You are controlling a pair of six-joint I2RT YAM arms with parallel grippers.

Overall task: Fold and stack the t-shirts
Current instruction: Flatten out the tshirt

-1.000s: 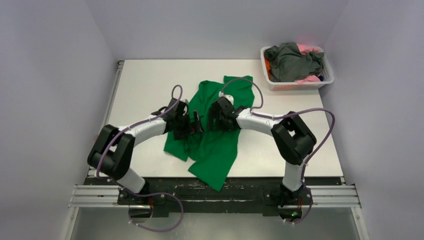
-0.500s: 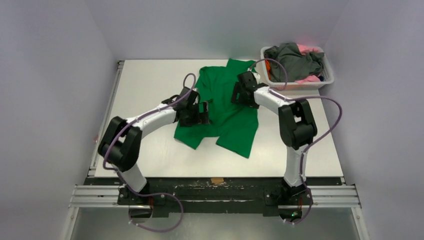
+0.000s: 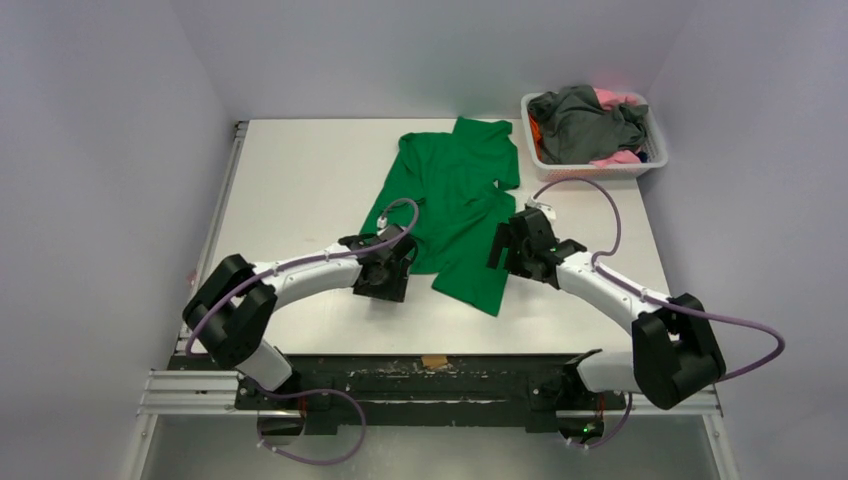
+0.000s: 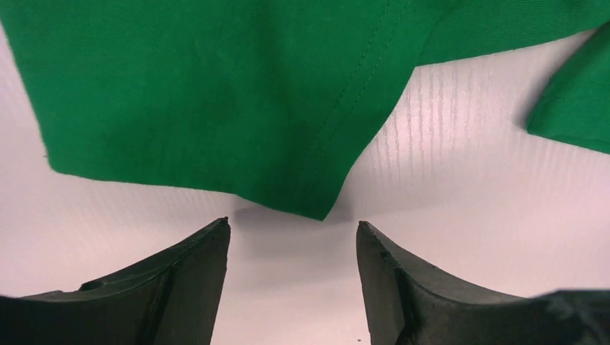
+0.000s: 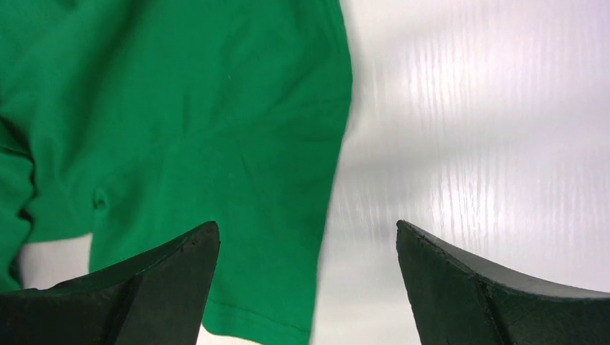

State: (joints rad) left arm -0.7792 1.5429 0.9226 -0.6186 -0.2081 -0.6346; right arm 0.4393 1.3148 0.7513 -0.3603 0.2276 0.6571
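A bright green t-shirt (image 3: 455, 200) lies spread on the white table (image 3: 300, 170), collar end toward the back, hem toward me. My left gripper (image 3: 385, 272) is open and empty just in front of the shirt's near left corner (image 4: 316, 208). My right gripper (image 3: 505, 248) is open and empty over the shirt's right edge near the hem (image 5: 288, 215). Dark grey (image 3: 585, 120), pink (image 3: 612, 98) and orange (image 3: 536, 128) shirts are heaped in the basket at the back right.
A white slatted basket (image 3: 590, 172) stands at the back right corner of the table. Purple cables loop from both arms. Grey walls close in on the left, back and right. A small tan scrap (image 3: 433, 361) lies on the near rail.
Both grippers have let go of the green shirt and drawn back toward me. The shirt now lies flatter, farther back on the table.
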